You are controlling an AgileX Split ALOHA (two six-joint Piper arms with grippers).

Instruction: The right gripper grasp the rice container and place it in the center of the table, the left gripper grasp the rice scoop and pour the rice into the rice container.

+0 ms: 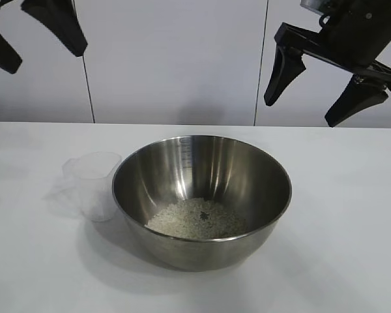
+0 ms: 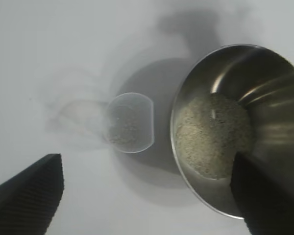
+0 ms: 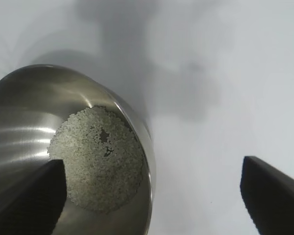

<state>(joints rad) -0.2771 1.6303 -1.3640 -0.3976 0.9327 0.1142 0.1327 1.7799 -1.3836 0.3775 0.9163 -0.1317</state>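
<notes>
The large round stainless-steel rice container [image 1: 202, 199] stands on the flat white table [image 1: 352, 215], about in the middle of it, with a loose pile of small white rice [image 1: 195, 218] spread over its bottom. Touching or just beside its wall, on the left arm's side, the small translucent plastic rice scoop [image 1: 93, 184] stands upright on the table. From the left wrist view it holds a small heap of rice grains.

The black two-fingered left gripper [image 1: 29, 32] hangs high above the scoop's side of the table, fingers spread wide and holding nothing. The black right gripper [image 1: 326, 88], with long tapered fingers, hangs high over the far right of the bowl, likewise spread and empty.

Judging from the rice in the scoop and both claws being free, the pour seems still to come.

If the scoop has to be handled, what matters is this: it lies almost straight below the left gripper and slightly toward the bowl, so that arm is far nearer than the right, which would have to cross over the bowl. Its thin handle is hard to make out, so its long axis cannot be told, and the bowl's wall crowds one side.
</notes>
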